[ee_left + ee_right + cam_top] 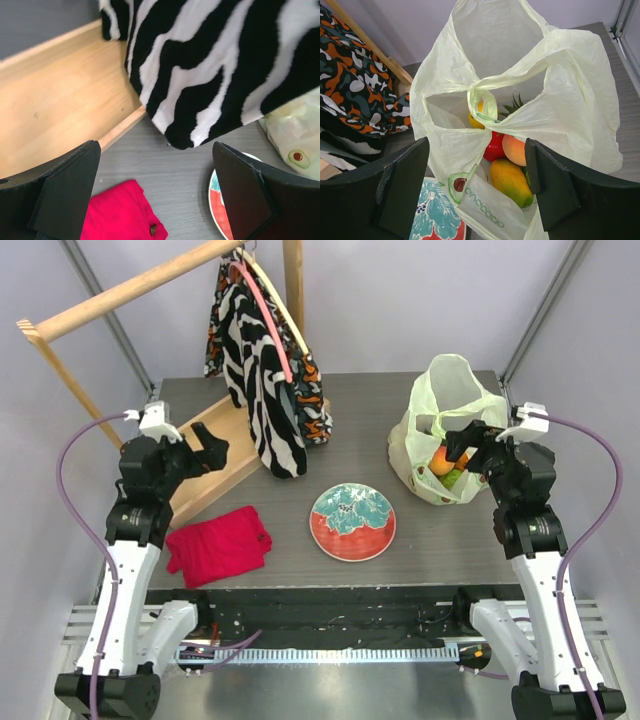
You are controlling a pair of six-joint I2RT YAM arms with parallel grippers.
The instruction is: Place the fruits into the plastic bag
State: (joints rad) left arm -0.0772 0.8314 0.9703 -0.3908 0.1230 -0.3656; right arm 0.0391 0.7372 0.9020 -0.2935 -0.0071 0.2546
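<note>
Our right tool [477, 189] gapes wide and empty over the plastic bag [570, 100], at two o'clock on the counter [430, 540], with the fruits [510, 179] inside. Our left tool [155, 195] is also wide. We judge the bag flimsy and slippery, best held by its handles.

Pale yellow-green bag [570, 100], red/teal plate [352, 522], blk/wht striped garment [225, 60].

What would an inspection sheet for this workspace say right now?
Surface: grey wood-grain table, flat.
Job's things: small toy fruits inside the translucent pale yellow-green plastic bag.
Clutter: round red plate with teal pattern, no fruit on it; red folded cloth; black-and-white patterned garment hanging on wooden rack.
Grippers: left pincer open, holding nothing; right pincer open, facing the bag.
Cables: purple cables loop beside both arms.
Surroundings: pale walls, metal frame posts.
</note>
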